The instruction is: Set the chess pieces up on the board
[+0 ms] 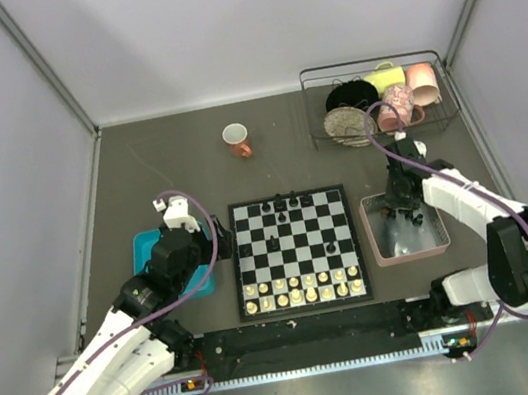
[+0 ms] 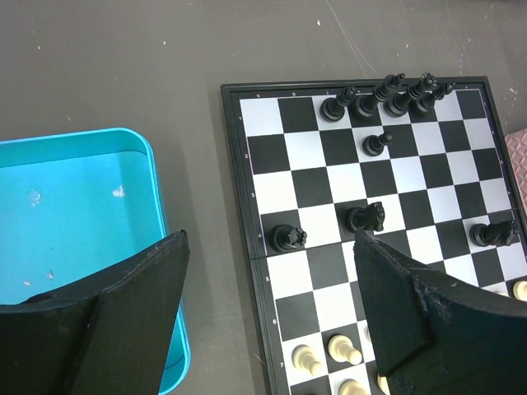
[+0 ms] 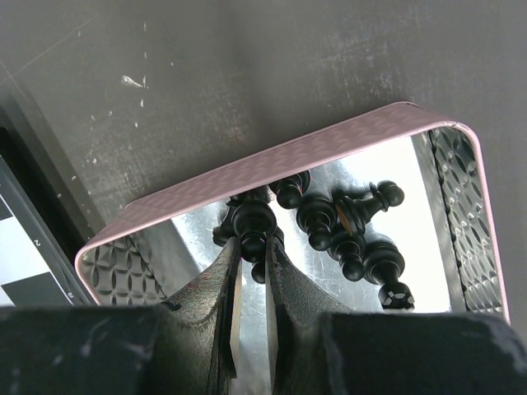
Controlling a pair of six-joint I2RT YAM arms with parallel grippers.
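Observation:
The board (image 1: 294,253) lies in the middle of the table. Several black chess pieces (image 1: 286,202) stand along its far row, and others are scattered on it (image 2: 287,238). My right gripper (image 3: 254,243) is down in the pink tray (image 3: 288,156) and is shut on a black chess piece (image 3: 251,220). Several more black pieces (image 3: 354,226) lie loose beside it. My left gripper (image 2: 269,239) is open and empty. It hovers over the board's left edge (image 2: 239,206), next to the teal tray (image 2: 82,214).
Cream-white pieces (image 1: 304,287) fill the board's two near rows. An orange cup (image 1: 236,141) stands behind the board. A wire rack (image 1: 379,97) with cups and dishes is at the back right. The teal tray (image 1: 145,243) holds nothing.

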